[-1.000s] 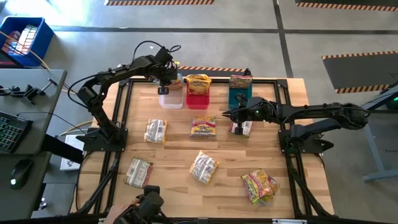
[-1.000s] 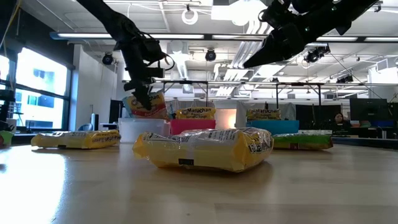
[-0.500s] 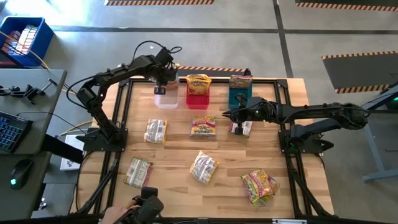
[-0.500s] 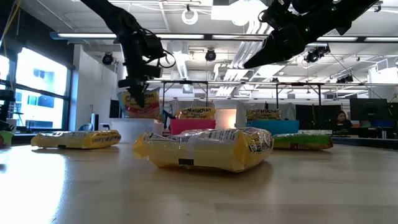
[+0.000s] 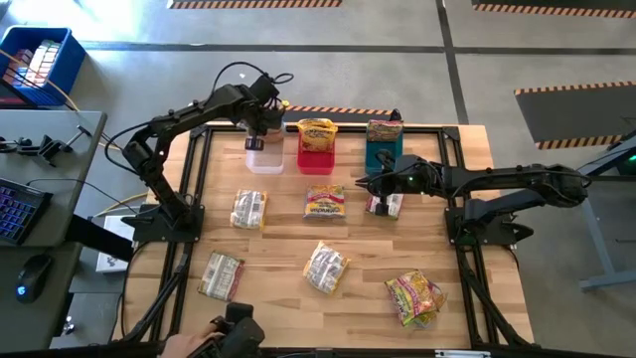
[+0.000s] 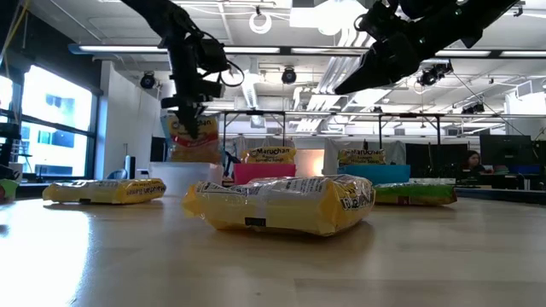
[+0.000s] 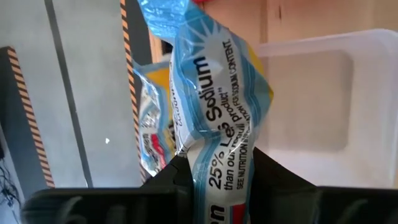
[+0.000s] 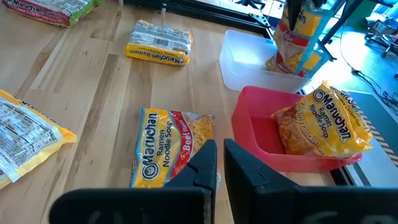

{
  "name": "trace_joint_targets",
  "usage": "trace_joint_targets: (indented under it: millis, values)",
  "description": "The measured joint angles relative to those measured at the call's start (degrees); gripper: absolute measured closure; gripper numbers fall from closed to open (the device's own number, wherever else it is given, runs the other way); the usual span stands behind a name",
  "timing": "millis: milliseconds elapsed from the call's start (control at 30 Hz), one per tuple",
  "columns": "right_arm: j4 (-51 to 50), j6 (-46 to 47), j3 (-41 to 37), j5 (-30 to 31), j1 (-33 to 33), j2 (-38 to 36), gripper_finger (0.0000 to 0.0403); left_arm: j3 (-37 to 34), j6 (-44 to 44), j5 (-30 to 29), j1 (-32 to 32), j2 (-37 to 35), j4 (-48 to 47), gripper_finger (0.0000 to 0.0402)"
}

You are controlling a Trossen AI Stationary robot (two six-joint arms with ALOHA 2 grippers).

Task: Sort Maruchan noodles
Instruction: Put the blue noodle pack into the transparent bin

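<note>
Wooden bench (image 5: 278, 234) on a grey concrete floor; from the low view I see an open workshop with ceiling lights behind it.

Three bins sit along the far edge: clear bin (image 5: 267, 159) toward the far left corner, red bin (image 5: 317, 157) mid-edge, teal bin (image 5: 382, 155) beside it. A yellow packet (image 5: 317, 130) stands in the red bin, another packet (image 5: 385, 130) in the teal one; its colour is hard to make out from above.

Left gripper (image 5: 257, 134) hangs over the clear bin, fingers clamped on a blue-and-yellow packet (image 7: 214, 118) that dangles above the bin's open top. In the high view the arm hides most of that packet. I cannot tell whether its lower end touches the bin.

Right gripper (image 5: 370, 183) hovers over the middle of the bench near the teal bin, fingers pressed together, holding nothing. It partly covers a packet (image 5: 388, 205) lying below.

Loose packets lie flat across the rest: one centre (image 5: 325, 202), one left of it (image 5: 248, 209), one near the front left corner (image 5: 221, 274), one front centre (image 5: 326, 267), a pink-green one (image 5: 414, 296) toward the front right.

At the front edge a dark object (image 5: 236, 334) is cut off; I cannot identify it.
</note>
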Motion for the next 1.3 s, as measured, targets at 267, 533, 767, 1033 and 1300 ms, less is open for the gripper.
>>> trace_joint_targets:
  millis: [267, 533, 767, 1033, 1300]
  values:
    - [0.01, -0.02, 0.00, 0.00, 0.00, 0.00, 0.0391, -0.32, -1.90, -3.50, -0.06, 1.08, -2.77, 0.0346]
    - [0.02, 0.09, 0.00, -0.01, 0.00, 0.00, 0.0391, -2.61, -1.70, -1.04, -0.21, 1.05, 0.62, 0.0346]
    - [0.04, 0.09, 0.00, -0.02, 0.00, 0.00, 0.0391, -2.63, -1.46, 1.51, -0.24, 1.03, 2.60, 0.0346]
    - [0.04, 0.09, 0.00, 0.00, 0.00, 0.00, 0.0391, -1.78, -1.91, 3.84, -0.26, 1.03, 3.45, 0.0346]
    - [0.07, 0.09, 0.00, -0.02, 0.00, 0.00, 0.0391, -1.03, -1.94, 6.21, -0.52, 1.03, 3.49, 0.0346]
